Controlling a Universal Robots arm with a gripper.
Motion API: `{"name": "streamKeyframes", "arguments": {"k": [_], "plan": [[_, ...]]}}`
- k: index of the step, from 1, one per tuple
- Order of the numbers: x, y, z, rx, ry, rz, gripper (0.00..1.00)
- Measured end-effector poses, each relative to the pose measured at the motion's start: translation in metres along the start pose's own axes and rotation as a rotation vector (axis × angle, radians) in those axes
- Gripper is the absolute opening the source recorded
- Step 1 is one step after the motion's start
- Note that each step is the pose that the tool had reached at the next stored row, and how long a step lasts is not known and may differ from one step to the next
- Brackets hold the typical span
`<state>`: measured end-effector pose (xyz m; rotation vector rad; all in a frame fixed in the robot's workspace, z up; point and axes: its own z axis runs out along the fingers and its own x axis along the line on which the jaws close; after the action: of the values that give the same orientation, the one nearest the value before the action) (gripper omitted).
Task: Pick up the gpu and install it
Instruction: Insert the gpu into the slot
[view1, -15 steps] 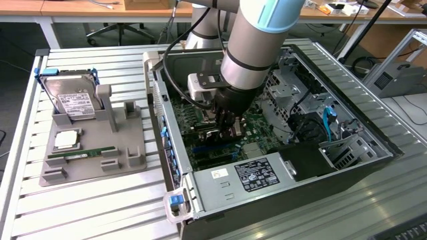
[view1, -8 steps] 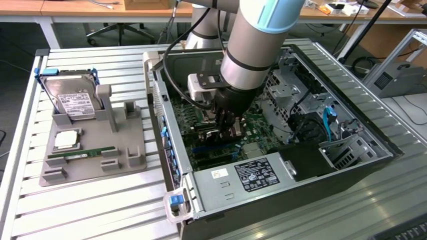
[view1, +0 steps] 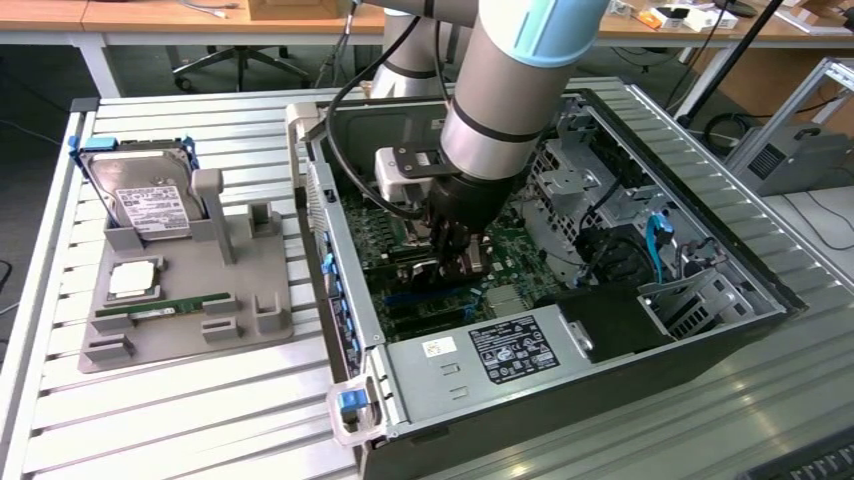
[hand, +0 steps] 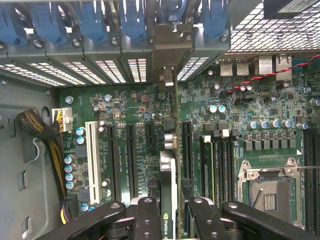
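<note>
- A slatted metal table (view1: 200, 420) was seen under everything in the exterior view.
- An open computer case (view1: 747, 300) was laid on its side on that table, taking up the middle and the 3 o'clock part of the exterior view.
- The robot arm (view1: 514, 90) was reached down from 12 o'clock into the case.
- A grey fixture (view1: 187, 280) was set at 9 o'clock from the case, just beside it.
- The motherboard (hand: 240, 115) was exposed on the case floor.
- A power supply (view1: 454, 375) with a black label was mounted at 6 o'clock from the gripper.
- A hard drive (view1: 140, 195) in a blue frame was propped at the fixture's 12 o'clock end.
- The gripper (hand: 172, 202) was held low over the motherboard, its fingers (hand: 147, 220) drawn in narrow and clamped on the gpu.
- The gpu (hand: 168, 180) was gripped edge-on among the black expansion slots (hand: 131, 160), its metal bracket (hand: 167, 80) at the case's rear slot openings; whether it was fully seated could not be told.
- A processor (view1: 134, 280) and a memory stick (view1: 163, 308) were left on the fixture.
</note>
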<state>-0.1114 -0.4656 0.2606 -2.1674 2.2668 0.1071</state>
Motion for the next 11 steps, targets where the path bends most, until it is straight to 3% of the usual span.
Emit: {"name": "streamKeyframes", "arguments": {"k": [11], "plan": [[0.0,0.0,0.0001,0.0001,-0.0002,0.0,0.27]]}}
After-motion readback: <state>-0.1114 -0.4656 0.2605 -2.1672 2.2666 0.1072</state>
